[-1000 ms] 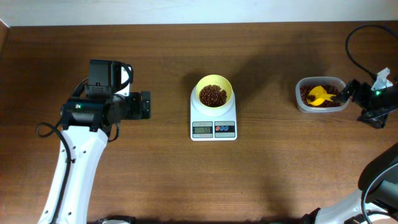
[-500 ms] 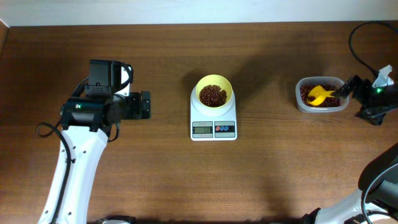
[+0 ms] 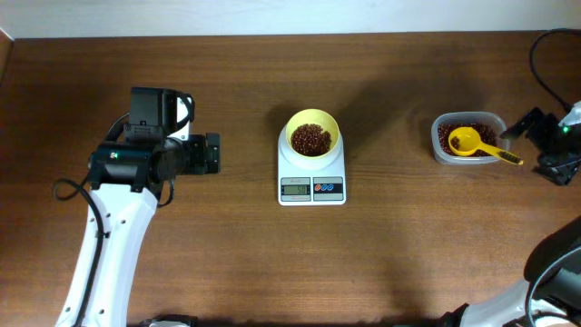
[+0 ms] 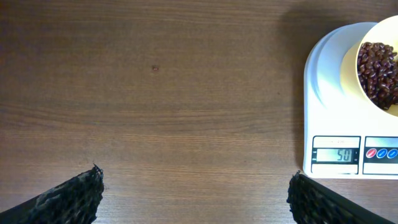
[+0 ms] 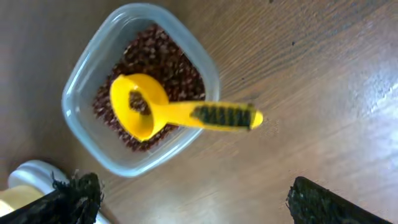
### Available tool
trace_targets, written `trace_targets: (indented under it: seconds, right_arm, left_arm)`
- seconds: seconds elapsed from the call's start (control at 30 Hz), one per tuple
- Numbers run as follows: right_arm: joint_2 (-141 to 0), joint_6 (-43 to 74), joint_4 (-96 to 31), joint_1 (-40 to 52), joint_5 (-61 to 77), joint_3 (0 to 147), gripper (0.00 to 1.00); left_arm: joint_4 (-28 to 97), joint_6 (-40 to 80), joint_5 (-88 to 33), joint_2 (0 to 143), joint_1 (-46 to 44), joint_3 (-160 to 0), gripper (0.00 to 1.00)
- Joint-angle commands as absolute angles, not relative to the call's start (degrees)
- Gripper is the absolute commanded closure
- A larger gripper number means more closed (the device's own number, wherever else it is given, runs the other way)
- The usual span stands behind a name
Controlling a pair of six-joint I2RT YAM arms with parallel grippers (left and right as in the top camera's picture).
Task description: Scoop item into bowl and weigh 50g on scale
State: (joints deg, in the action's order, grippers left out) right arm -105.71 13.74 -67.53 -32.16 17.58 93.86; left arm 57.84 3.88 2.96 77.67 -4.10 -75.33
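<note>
1. The beans (image 3: 311, 139) lie heaped in the pale-yellow bowl (image 3: 334, 132), which sits on the back half of the white scale (image 3: 311, 173), mid-table.
2. From the left wrist view, the scale's display (image 4: 342, 155) reads 50.
3. More beans fill the clear container (image 3: 438, 145) far to the right; the yellow scoop (image 3: 477, 145) rests with its cup on them, handle over the rim.
4. The right gripper (image 5: 193, 202) hangs just beyond that handle, fingers spread wide, holding nothing.
5. The left gripper (image 4: 194, 186) sits over bare wooden table (image 3: 408, 254) left of the scale, fingers spread wide too, empty.
</note>
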Motion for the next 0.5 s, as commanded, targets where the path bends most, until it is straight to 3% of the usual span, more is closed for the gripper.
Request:
trace_targets:
  seconds: [0.0, 0.13, 0.47]
  right_arm:
    - [-98.24, 11.46, -70.63, -32.34, 18.44, 95.48, 0.01]
    - [-90.59, 3.16, -78.81, -32.27, 18.39, 95.48, 0.01]
    - [-76.73, 1.5, -84.23, -32.27, 19.31, 95.48, 0.02]
  left_arm:
    - [57.76, 3.57, 2.74, 77.12, -3.86, -75.57, 0.01]
    - [57.76, 3.57, 2.74, 77.12, -3.86, -75.57, 0.01]
    - [57.76, 3.57, 2.74, 77.12, -3.86, -75.57, 0.01]
